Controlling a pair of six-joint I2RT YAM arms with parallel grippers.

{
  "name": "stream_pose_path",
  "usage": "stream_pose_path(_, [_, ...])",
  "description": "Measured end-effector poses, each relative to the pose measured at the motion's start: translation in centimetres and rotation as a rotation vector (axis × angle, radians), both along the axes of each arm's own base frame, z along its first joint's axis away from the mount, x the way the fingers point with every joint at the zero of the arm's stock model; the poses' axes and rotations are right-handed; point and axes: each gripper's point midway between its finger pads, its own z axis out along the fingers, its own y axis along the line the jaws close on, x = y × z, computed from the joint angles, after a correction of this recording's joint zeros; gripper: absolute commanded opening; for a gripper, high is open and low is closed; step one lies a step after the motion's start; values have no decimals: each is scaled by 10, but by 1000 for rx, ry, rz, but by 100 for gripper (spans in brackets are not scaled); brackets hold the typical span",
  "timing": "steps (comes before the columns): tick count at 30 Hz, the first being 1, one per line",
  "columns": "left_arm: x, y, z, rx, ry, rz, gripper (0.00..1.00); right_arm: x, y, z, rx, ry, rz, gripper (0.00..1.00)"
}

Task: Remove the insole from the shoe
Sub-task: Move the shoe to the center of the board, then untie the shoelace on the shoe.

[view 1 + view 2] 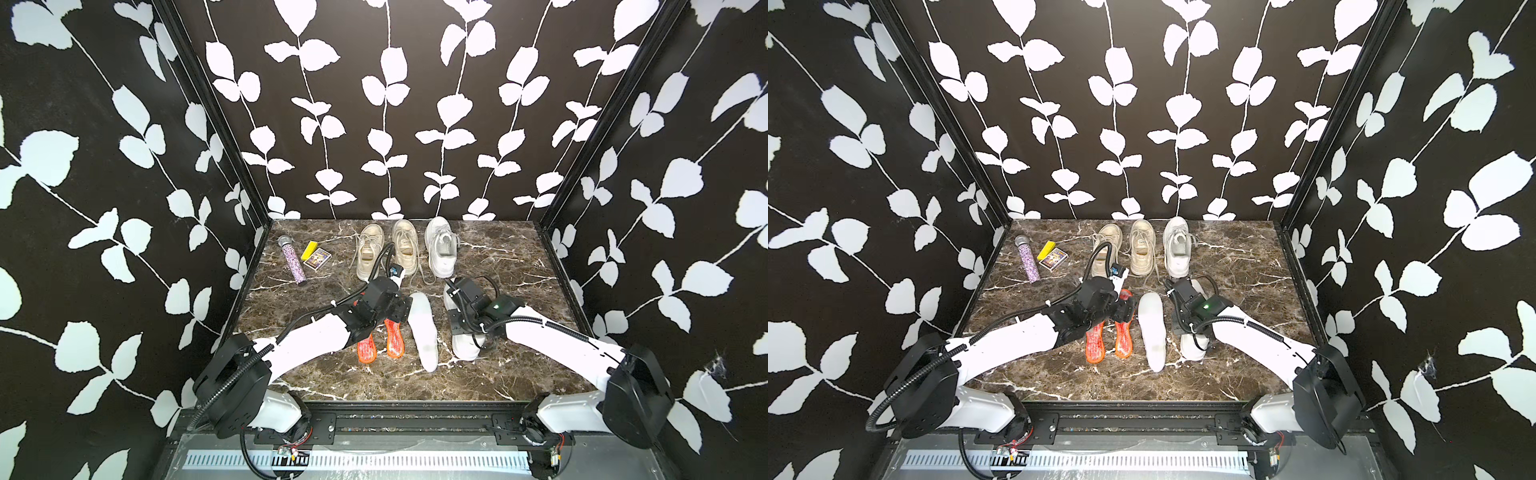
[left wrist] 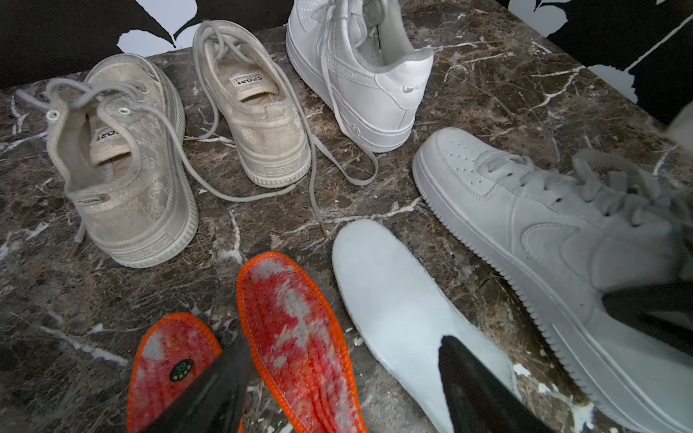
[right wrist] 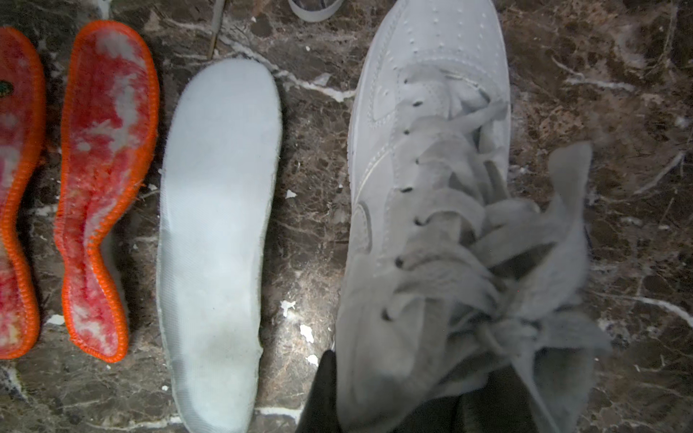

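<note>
A white insole (image 1: 424,332) (image 3: 217,232) lies flat on the marble table (image 1: 519,291), just left of a white shoe (image 1: 465,349) (image 3: 431,168). My right gripper (image 1: 459,328) (image 3: 393,408) is shut on that shoe's side wall near the collar: one black finger (image 3: 322,393) is outside the wall, the other is inside. Loose laces and the gripper hide the shoe's inside. My left gripper (image 1: 397,309) (image 2: 345,348) hangs open above the toe ends of the orange insoles (image 2: 296,337) and the white insole (image 2: 393,300), holding nothing.
Two orange-edged insoles (image 1: 368,347) (image 1: 395,343) lie left of the white one. At the back stand two beige sneakers (image 1: 370,257) (image 1: 405,245) with trailing laces and a second white sneaker (image 1: 440,247). A glittery microphone (image 1: 293,259), a yellow box (image 1: 309,249) and a card box (image 1: 318,259) lie back left.
</note>
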Motion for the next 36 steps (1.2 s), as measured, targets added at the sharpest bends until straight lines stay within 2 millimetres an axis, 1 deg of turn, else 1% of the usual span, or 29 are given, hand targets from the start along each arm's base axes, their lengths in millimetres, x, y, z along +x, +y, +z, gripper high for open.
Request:
stream_pose_path(3, [-3, -3, 0, -10, 7, -2, 80, 0, 8, -1, 42, 9, 7, 21])
stream_pose_path(6, [-5, -6, 0, -18, 13, -6, 80, 2, 15, 2, 74, -3, 15, 23])
stream_pose_path(10, [-9, -11, -1, -27, 25, -24, 80, 3, 14, 9, 85, -23, 15, 24])
stream_pose_path(12, [-12, -19, -3, -29, 35, -43, 79, 3, 12, 16, 88, -45, 14, 21])
stream_pose_path(14, [-15, -29, -4, -32, 44, -70, 78, 4, 6, 25, 86, -74, 4, 20])
stream_pose_path(17, [-21, -47, -5, -33, 54, -116, 78, 7, -6, 44, 92, -136, -21, 20])
stream_pose_path(20, [-31, -65, -8, -31, 62, -167, 76, 14, -25, 65, 111, -205, -74, 20])
stream_pose_path(22, [-35, -74, -9, -29, 66, -196, 76, 17, -37, 72, 114, -232, -106, 20])
stream_pose_path(24, [-39, -84, -11, -31, 73, -224, 75, 19, -49, 72, 105, -239, -134, 22])
stream_pose_path(27, [-43, -96, -14, -31, 83, -252, 75, 16, -58, 61, 79, -217, -148, 27])
stream_pose_path(31, [-45, -111, -19, -37, 101, -283, 74, 10, -62, 47, 60, -181, -144, 28])
stream_pose_path(34, [-45, -120, -24, -36, 114, -298, 70, 7, -65, 38, 58, -157, -147, 28])
stream_pose_path(36, [-46, -126, -27, -35, 122, -308, 67, 4, -65, 32, 66, -137, -140, 31])
